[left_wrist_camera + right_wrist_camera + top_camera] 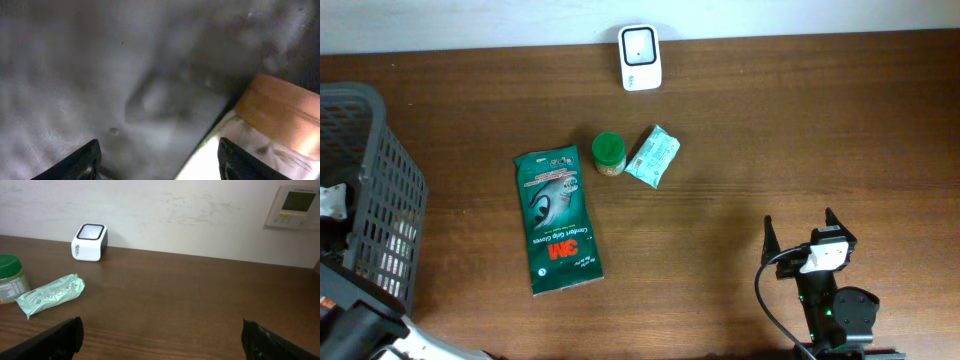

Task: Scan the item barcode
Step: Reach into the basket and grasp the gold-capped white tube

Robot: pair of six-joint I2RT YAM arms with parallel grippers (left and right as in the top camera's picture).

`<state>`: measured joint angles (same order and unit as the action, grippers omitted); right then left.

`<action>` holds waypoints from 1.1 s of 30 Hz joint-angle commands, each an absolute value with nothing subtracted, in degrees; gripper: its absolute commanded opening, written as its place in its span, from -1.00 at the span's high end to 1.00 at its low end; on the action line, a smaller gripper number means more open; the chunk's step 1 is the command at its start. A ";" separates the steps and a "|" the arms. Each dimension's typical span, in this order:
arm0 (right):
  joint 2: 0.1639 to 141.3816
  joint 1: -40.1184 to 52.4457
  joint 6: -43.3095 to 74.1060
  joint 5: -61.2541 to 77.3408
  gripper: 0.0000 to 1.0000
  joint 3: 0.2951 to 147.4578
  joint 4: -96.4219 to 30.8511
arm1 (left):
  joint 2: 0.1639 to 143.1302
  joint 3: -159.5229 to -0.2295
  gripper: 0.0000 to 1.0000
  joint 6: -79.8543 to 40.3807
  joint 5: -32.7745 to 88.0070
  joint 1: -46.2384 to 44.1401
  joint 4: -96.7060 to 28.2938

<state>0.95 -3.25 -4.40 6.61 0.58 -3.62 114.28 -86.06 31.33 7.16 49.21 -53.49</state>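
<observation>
Dark wooden table (800, 120): white barcode scanner (640, 58) at far edge; green-lidded jar (609, 153) between 3M glove pack (557, 221) and pale-green packet (653, 156); grey basket (380, 190) left.

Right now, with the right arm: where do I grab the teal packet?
Probably from above, across its narrow width, toward the end farther from the green-lidded jar. The teal packet lies flat and slanted, so turn the right fingers square to its long axis.

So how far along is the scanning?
Done: gloves pack, jar and mint packet lie out near the scanner; whether they were scanned isn't visible. In hand: left gripper apparently inside the basket, view blurred, grip unclear. Right gripper open, empty. To do: present an item to the scanner.
</observation>
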 commanded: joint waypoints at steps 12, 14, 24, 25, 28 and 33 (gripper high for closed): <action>0.69 -3.40 -3.77 7.31 -0.97 0.32 -3.88 | 119.13 -88.23 -0.29 33.30 12.93 48.93 -54.87; 0.69 -3.40 -3.77 7.31 -0.97 0.32 -3.88 | 119.13 -89.58 -0.28 33.30 12.91 48.93 -56.25; 0.69 -3.40 -3.77 7.31 -0.97 0.32 -3.88 | 119.13 -97.19 -0.22 38.61 17.45 48.93 -65.04; 0.69 -3.40 -3.77 7.31 -0.96 0.32 -3.88 | 119.13 -97.84 -0.22 38.94 17.45 48.93 -65.82; 0.69 -3.40 -3.77 7.31 -0.96 0.32 -3.88 | 119.13 -99.20 -0.23 41.91 18.59 48.93 -69.12; 0.69 -3.40 -3.77 7.31 -0.97 0.32 -3.88 | 119.13 -99.37 -0.30 44.31 18.65 48.93 -73.28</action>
<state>0.95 -3.25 -4.45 6.61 0.58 -3.62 117.78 -98.24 40.14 16.78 49.04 -71.29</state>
